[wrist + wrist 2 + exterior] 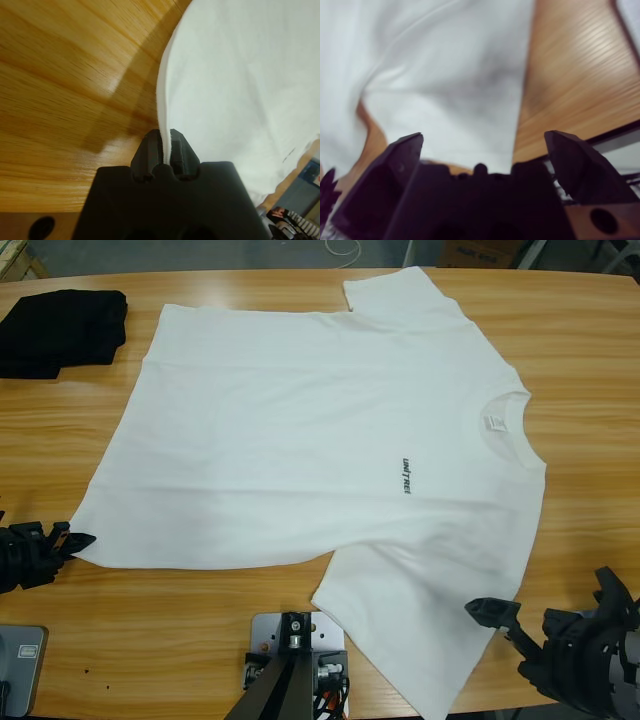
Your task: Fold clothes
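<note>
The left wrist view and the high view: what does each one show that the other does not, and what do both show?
Only the left wrist view shows the left pincer shut on the T-shirt's edge. Only the high view shows the whole T-shirt spread flat, its collar, chest lettering, the black garment and the right pincer at the near sleeve. Both show white cloth on the wooden table.

A robotics lab or workshop: a long wooden bench (590,390) carries mounted robot arms, a cardboard box (478,252) and a white cable (343,248) lie on grey floor far beyond the left end effector (78,540).
</note>
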Motion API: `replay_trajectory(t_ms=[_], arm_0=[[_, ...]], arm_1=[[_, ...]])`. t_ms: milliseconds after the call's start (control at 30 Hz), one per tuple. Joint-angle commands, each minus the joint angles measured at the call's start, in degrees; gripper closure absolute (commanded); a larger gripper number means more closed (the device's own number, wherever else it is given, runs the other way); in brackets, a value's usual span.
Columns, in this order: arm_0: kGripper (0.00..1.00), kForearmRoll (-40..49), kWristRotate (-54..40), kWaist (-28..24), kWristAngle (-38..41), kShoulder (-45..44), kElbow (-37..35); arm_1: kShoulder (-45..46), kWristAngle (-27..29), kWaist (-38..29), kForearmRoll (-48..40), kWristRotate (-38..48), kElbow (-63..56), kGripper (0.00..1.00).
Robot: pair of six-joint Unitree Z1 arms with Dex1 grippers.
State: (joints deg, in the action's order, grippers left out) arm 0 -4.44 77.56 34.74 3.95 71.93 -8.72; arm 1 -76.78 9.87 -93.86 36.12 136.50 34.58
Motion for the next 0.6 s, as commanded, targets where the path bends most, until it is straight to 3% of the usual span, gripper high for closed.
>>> replay_trajectory(t_ms=[33, 400, 600], arm_0=[[1.0, 0.31, -0.74, 0.33, 0.02, -1.08, 1.33], [1.0, 0.31, -0.79, 0.33, 0.06, -0.87, 1.33], [1.0, 0.31, -0.92, 0.33, 0.09, -0.81, 1.33]], arm_1=[[-3.01, 2.26, -1.17, -9.6, 3.22, -5.75, 0.018], [-9.38, 2.4, -6.57, -17.09, 7.73, -6.87, 0.023], [-12.66, 3.53, -6.78, -22.83, 7.73, -8.19, 0.128]])
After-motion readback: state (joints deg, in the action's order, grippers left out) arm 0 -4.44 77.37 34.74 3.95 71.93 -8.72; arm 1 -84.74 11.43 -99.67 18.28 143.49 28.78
